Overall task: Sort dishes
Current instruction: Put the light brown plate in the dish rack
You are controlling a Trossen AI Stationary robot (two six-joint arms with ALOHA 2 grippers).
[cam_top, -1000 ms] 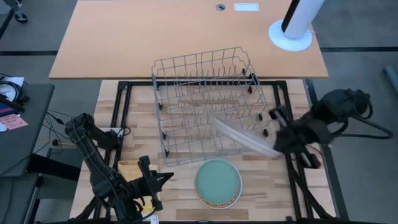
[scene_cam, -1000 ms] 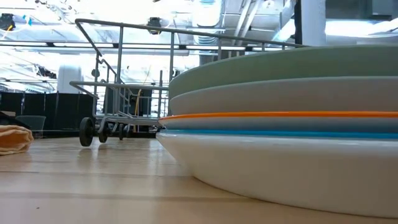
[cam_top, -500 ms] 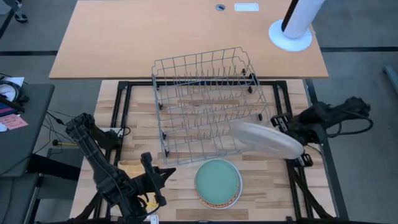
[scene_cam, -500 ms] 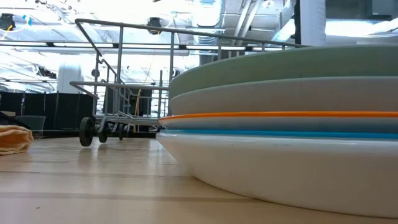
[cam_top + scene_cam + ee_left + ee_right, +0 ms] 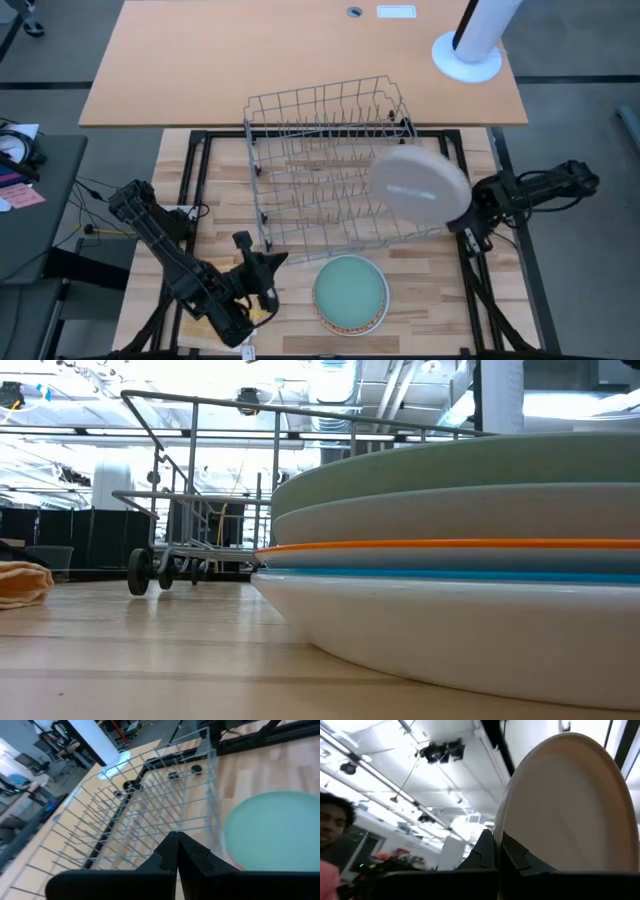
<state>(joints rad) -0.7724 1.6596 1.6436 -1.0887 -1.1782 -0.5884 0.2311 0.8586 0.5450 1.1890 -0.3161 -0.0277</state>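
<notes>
1. Pale wooden table [image 5: 300, 320], seen from above, with a second tan tabletop [image 5: 200, 60] beyond its far edge.
2. Grey wire dish rack [image 5: 330, 165] sitting at the table's centre, open side up, slightly skewed.
3. Left arm stretched along the near-left part of the table, its left gripper [image 5: 268, 268] just left of the plate stack and near the rack's near-left corner; fingers [image 5: 176, 851] pressed together, gripping nothing.
4. Right arm reaching in from the right edge, its right gripper [image 5: 468, 215] clamped on the rim of a beige-grey plate [image 5: 418, 184].
5. That beige-grey plate held up over the right end of the rack, underside toward the overhead camera; in the right wrist view, plate [image 5: 570, 805] standing on edge between the dark fingers [image 5: 490, 847].
6. Stack of plates [image 5: 351, 293] resting on the table just near of the rack, pale teal-green plate [image 5: 470, 470] on top.
7. Lower in the stack, from table level: grey plate [image 5: 470, 512], orange rim [image 5: 450, 544], blue rim [image 5: 450, 572], white plate [image 5: 460, 630] at the bottom.
</notes>
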